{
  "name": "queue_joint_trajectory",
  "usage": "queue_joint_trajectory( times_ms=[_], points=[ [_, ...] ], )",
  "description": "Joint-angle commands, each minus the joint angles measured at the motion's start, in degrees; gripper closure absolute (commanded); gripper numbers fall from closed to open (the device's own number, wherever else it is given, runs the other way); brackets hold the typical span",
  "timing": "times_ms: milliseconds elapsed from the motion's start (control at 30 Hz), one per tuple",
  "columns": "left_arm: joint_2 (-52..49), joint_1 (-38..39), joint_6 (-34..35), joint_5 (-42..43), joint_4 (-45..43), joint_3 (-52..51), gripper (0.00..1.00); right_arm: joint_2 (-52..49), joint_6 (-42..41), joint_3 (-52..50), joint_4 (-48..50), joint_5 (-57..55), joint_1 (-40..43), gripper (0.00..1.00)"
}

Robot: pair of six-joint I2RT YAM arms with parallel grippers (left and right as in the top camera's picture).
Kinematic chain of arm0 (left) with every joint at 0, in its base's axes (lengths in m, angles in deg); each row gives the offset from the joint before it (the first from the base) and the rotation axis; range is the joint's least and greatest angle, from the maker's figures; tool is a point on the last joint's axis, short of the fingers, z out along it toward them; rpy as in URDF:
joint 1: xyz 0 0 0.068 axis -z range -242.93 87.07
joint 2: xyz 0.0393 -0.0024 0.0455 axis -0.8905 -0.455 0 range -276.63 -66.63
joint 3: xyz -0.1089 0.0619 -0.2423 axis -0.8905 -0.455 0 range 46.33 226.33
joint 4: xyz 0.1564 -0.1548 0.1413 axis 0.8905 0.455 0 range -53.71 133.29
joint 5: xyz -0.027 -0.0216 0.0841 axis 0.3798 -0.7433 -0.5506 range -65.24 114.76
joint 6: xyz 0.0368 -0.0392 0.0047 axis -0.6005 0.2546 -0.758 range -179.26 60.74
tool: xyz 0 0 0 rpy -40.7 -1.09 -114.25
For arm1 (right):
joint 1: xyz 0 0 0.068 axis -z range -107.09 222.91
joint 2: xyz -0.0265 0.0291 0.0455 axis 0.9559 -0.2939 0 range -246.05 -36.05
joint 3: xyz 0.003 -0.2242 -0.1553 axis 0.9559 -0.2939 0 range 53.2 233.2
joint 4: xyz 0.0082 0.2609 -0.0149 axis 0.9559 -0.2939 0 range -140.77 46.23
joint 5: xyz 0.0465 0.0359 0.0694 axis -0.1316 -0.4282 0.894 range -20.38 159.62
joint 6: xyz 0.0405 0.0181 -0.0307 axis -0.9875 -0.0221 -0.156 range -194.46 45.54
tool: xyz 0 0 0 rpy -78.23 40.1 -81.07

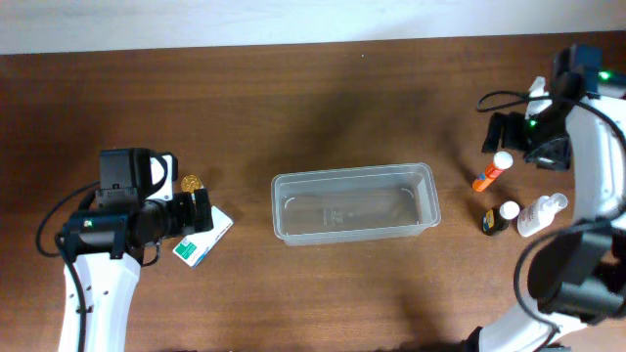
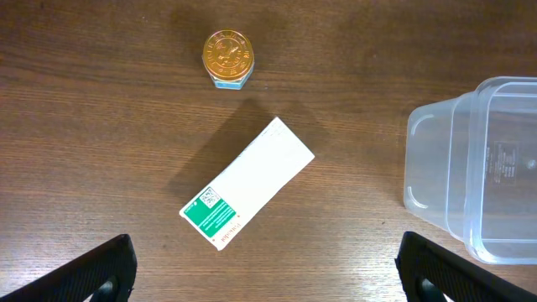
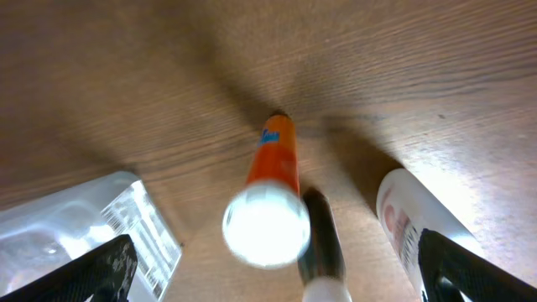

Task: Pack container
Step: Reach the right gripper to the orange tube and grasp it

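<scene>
Container [image 1: 354, 203]: mid-table, open side up, nothing in it, between the two arms. Left claw [image 2: 267, 273]: fingers wide apart above white box [image 2: 247, 184]. Box lies flat and skewed, so fingers may skid off its low edges or nudge the gold-lid jar [image 2: 227, 59] nearby. Right claw [image 3: 289, 273]: also spread, over orange tube [image 3: 273, 168]. Round tube could roll or slip, and the close-set white bottle [image 3: 411, 218] could get knocked. Table [image 1: 323, 98]: dark wood grain. Pale wall strip [image 1: 293, 20] beyond.

White box [image 2: 248, 183] (green end), orange tube [image 3: 277, 155], clear container [image 1: 352, 173].
</scene>
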Motion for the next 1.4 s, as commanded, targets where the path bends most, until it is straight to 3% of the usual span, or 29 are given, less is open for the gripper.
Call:
queue_joint_trajectory(
  times_ms=[0,67,467,1033,1367],
  points=[
    [-0.02,0.07,-0.70,0.79,0.02,1.09,0.00,-4.17,-0.44,1.07,0.72,0.76,0.09,0.01],
    [-0.02,0.07,-0.70,0.79,0.02,1.09,0.00,-5.81,-0.44,1.07,1.03,0.98,0.09,0.05],
    [-0.02,0.09,-0.70,0.79,0.04,1.09,0.00,-9.79,-0.46,0.96,1.90,1.33,-1.75,0.60],
    [-0.02,0.07,-0.70,0.79,0.04,1.09,0.01,-8.94,-0.46,0.98,1.42,0.90,-2.54,0.83],
    [-0.02,0.07,-0.72,0.76,0.02,1.09,0.00,0.87,-0.42,5.46,-5.42,1.64,-2.97,0.86]
  ],
)
